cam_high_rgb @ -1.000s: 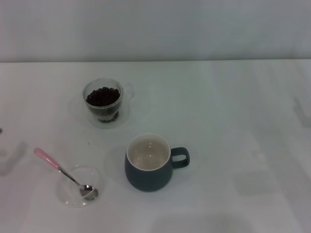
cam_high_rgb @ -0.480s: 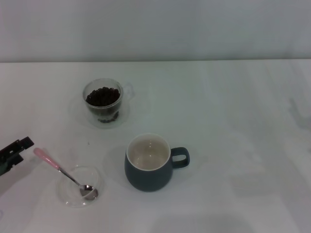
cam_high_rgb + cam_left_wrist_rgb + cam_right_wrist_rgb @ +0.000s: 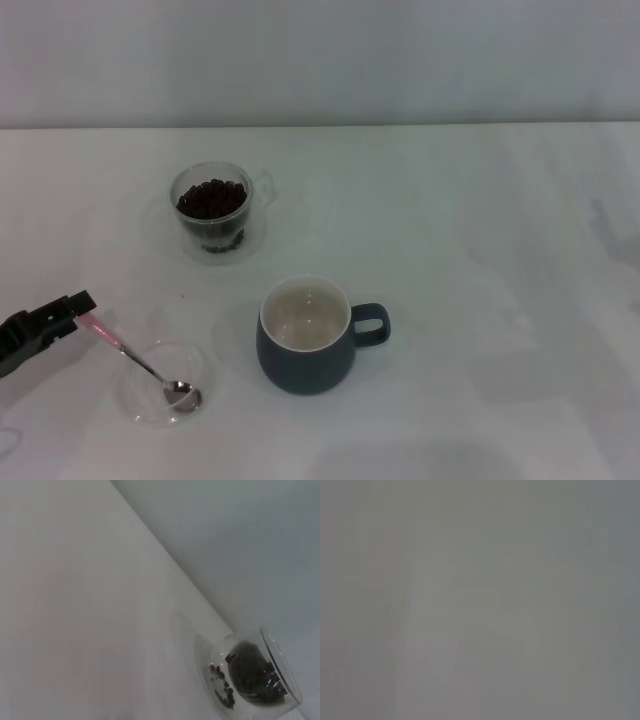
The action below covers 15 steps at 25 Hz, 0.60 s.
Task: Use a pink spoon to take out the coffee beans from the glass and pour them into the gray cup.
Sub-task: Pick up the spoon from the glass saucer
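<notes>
The pink spoon [image 3: 128,351] lies with its metal bowl in a shallow clear glass dish [image 3: 190,415], its pink handle end pointing to the left. My left gripper [image 3: 78,306] reaches in from the left edge of the head view, its tip right at the pink handle end. The glass [image 3: 212,210] holds a heap of coffee beans [image 3: 211,198] at the back left; it also shows in the left wrist view [image 3: 252,677]. The gray cup [image 3: 306,336] stands in the middle, empty, handle to the right. My right gripper is out of view.
The white table [image 3: 480,250] carries only these things. The wall rises behind its far edge. The right wrist view shows only a blank grey surface.
My left gripper has come in from the left edge and moved right, up to the spoon's pink handle end. The spoon, glass and cup have not moved.
</notes>
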Each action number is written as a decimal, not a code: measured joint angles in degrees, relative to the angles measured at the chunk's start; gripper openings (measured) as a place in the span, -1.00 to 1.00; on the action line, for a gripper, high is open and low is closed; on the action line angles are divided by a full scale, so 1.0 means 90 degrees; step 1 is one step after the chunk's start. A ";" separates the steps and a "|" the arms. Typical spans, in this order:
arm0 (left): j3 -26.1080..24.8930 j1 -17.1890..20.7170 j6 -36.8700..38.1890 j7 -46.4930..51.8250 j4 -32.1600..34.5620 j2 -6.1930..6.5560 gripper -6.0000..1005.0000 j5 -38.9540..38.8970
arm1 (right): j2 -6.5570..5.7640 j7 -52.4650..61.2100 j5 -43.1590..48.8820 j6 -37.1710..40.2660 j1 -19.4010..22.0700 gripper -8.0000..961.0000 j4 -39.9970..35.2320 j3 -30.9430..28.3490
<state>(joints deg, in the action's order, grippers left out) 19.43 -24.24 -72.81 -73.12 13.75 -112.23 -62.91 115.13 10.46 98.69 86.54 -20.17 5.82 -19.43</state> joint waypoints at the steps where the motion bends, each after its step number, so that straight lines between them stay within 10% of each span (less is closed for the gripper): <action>1: 0.0000 0.0000 0.0000 0.0000 0.0000 0.0000 0.59 0.0000 | 0.0000 0.0000 0.0000 -0.0005 -0.0001 0.72 0.0000 0.0000; 15: 0.0379 -0.0139 0.0323 0.0140 0.0016 -0.0008 0.00 0.0133 | 0.0010 -0.0023 0.0000 -0.0048 -0.0080 0.72 0.0074 0.0000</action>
<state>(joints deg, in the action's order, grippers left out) 22.84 -25.48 -69.90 -71.85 13.89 -112.30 -61.71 115.23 10.26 98.70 86.11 -20.89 6.49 -19.42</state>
